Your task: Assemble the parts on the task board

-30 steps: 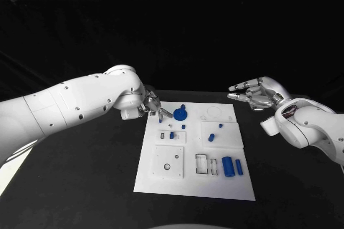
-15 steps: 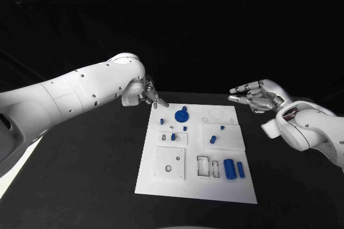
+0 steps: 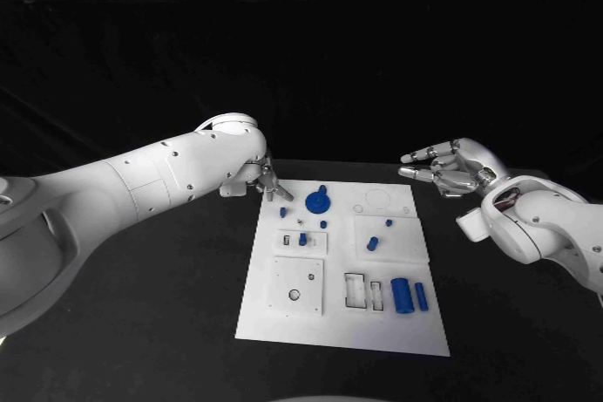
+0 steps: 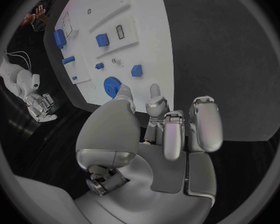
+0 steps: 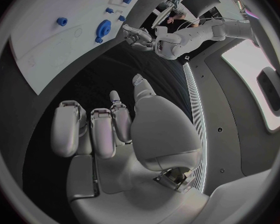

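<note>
The small round blue plastic gear (image 3: 315,197) lies at the far end of the white task board (image 3: 301,322). It looks light and hard, so its toothed rim is best pinched. The left hand (image 3: 267,183) is held just beside it, holding nothing; the right hand (image 3: 447,168) is kept well apart, loosely curled and holding nothing.

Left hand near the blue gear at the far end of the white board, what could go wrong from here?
1. The left hand holds nothing and hovers by the white task board's far left corner; coming down, its fingers could knock the round blue gear or the small blue block beside it.
2. The board looks loose on the black table, so a push might shift it.
3. The right hand hangs off the board, too far to steady anything.
</note>
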`<action>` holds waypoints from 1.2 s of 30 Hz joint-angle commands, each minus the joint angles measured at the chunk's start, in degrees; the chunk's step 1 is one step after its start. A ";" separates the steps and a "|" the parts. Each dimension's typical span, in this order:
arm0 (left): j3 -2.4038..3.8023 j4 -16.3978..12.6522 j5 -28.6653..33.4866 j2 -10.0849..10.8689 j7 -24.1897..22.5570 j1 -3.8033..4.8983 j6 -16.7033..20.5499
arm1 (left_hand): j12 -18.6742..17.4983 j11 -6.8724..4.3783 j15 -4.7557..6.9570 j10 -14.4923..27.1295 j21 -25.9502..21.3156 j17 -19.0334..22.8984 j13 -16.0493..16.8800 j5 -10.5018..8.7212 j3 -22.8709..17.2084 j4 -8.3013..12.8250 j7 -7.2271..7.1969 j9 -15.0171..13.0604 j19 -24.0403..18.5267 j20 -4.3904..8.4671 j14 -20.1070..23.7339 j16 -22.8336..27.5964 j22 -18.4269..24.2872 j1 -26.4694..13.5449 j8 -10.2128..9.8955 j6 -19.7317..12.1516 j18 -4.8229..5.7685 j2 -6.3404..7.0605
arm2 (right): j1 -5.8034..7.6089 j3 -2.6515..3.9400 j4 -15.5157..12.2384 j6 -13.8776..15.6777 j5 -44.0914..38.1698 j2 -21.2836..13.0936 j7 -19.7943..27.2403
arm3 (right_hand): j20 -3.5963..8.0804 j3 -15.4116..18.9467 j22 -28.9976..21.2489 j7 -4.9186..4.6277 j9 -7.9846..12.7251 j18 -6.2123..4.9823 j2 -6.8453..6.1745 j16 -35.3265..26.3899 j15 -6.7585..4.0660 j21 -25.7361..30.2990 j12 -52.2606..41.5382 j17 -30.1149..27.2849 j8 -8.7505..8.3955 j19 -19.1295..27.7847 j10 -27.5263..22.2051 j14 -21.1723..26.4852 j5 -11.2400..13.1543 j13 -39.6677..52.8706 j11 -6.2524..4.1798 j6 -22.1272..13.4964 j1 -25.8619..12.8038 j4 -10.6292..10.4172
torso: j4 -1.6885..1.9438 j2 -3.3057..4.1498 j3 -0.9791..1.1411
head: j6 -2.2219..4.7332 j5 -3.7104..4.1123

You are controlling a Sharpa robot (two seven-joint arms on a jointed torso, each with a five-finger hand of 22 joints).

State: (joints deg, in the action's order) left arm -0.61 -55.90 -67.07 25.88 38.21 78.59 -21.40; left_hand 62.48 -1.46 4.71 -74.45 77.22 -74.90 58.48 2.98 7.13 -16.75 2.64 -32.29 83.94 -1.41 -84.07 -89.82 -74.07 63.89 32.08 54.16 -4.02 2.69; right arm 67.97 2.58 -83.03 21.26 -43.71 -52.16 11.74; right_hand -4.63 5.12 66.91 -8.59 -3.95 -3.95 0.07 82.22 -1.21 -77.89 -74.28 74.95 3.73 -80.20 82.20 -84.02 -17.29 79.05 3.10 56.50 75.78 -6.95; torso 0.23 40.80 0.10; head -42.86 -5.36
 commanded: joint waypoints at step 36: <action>-0.11 0.40 2.62 -1.07 -2.18 -1.54 -3.13 | 1.07 -0.11 0.42 -1.00 1.26 -15.10 0.70 -0.02 -2.00 0.19 -0.08 0.67 1.88 0.43 -5.93 -0.18 -1.57 3.09 -0.16 0.28 0.78 -3.57 | -0.05 0.00 0.19 -1.13 -2.05 0.58 0.43 | -0.11 0.38 -0.11 0.33 -0.03 -0.78 0.24 -0.14 0.01 0.43 0.24 0.74 0.29 0.36 -0.40 -3.01 0.03 0.35 0.11 -0.08 -0.43 0.08 | -0.03 0.00 0.04 | -0.31 0.03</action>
State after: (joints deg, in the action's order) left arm -0.71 -55.51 -65.11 24.96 36.87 77.09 -23.46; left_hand 63.23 -1.63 4.71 -75.04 78.10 -74.93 59.17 2.98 5.35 -16.58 2.44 -31.69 83.93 -1.41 -84.07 -89.82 -74.94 66.50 32.11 54.36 -4.02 -1.03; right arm 67.96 2.58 -82.84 21.01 -45.15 -51.66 11.74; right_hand -4.63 5.12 66.85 -8.59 -3.95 -3.95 0.07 82.22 -1.21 -77.66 -74.34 74.92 3.74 -80.20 82.20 -84.02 -17.29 79.04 3.11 56.50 75.78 -6.95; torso 0.20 40.80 0.13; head -43.11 -5.34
